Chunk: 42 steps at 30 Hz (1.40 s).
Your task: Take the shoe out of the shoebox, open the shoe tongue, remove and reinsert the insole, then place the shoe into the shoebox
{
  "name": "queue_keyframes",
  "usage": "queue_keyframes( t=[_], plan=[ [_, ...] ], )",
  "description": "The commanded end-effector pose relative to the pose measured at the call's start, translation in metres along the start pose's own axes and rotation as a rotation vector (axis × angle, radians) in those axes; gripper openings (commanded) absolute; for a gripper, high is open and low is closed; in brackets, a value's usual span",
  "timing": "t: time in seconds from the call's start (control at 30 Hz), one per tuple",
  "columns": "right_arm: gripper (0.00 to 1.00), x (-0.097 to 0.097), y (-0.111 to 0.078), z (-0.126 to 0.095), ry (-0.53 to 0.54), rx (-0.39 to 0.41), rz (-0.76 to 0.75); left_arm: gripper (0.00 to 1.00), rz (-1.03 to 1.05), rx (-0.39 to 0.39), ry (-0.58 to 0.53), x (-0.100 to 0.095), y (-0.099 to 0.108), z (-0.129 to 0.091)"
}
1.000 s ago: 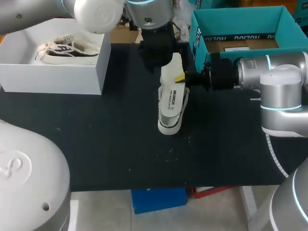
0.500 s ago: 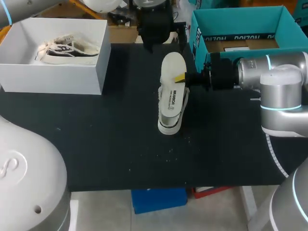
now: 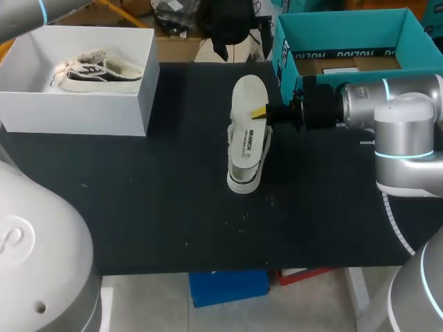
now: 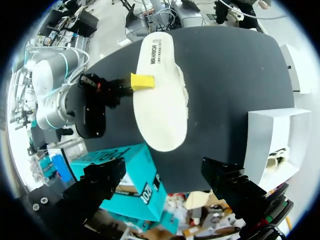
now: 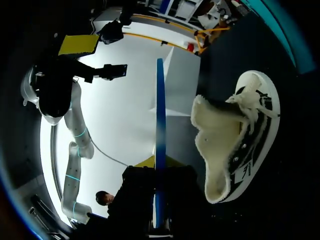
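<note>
Black matting is covering the table (image 3: 138, 207), and everything else is sitting on it. At the far left corner a white shoebox (image 3: 76, 111) is standing open, with a second shoe (image 3: 100, 69) lying inside.

Near the middle of the table the shoe (image 3: 243, 181) is lying with its toe-to-heel line running away from the robot. Its pale fleecy opening is turning toward the insole (image 3: 248, 97). The insole is hanging just above the shoe, flat face up, and its long axis is following the shoe's. The right wrist view is showing it edge-on and seemingly clear of the lining.

The right gripper (image 3: 261, 112) is reaching in from the right and pinching the insole's side edge between its two fingers. One yellow tip is showing on the upper face.

The left gripper (image 4: 164, 164) is hanging high over the far edge of the table, well apart from the shoe. Its fingers are spreading wide and gripping nothing.

Reinserting looks like the step coming. The right arm is both nearer and already carrying the insole, and the shoe is lying directly beneath it.
</note>
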State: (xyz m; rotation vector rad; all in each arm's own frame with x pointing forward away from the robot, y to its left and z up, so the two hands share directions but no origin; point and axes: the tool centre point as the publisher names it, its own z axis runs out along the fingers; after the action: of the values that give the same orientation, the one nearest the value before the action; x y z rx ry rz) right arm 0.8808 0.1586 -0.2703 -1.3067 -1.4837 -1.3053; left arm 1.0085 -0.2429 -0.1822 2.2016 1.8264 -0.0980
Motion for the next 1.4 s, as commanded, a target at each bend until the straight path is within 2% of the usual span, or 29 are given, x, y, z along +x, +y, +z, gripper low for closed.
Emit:
queue_keyframes(
  t=[0.03, 0.13, 0.33, 0.63, 1.07, 1.3, 1.4],
  plan=[
    [0.00, 0.000, 0.000, 0.001, -0.003, -0.001, 0.001, 1.00, 0.003, 0.012, 0.001, -0.002, 0.009, 0.003],
    [0.00, 0.000, 0.000, 0.001, -0.003, -0.001, 0.001, 1.00, 0.005, 0.008, 0.000, -0.004, 0.005, 0.002],
    [0.00, 0.000, 0.000, 0.001, -0.003, -0.001, 0.001, 1.00, -0.002, 0.014, -0.004, -0.005, -0.020, -0.003],
    [0.00, 0.000, 0.000, 0.001, -0.003, -0.001, 0.001, 1.00, -0.015, 0.010, 0.010, -0.011, -0.074, -0.014],
    [0.00, 0.000, 0.000, 0.001, -0.003, -0.001, 0.001, 1.00, -0.041, 0.018, -0.002, -0.019, -0.158, -0.008],
    [0.00, 0.000, 0.000, 0.001, -0.003, -0.001, 0.001, 1.00, -0.047, 0.016, -0.031, -0.020, -0.187, -0.006],
    [0.00, 0.000, 0.000, 0.001, -0.003, -0.001, 0.001, 1.00, -0.040, 0.014, -0.082, -0.019, -0.195, -0.007]
  ],
)
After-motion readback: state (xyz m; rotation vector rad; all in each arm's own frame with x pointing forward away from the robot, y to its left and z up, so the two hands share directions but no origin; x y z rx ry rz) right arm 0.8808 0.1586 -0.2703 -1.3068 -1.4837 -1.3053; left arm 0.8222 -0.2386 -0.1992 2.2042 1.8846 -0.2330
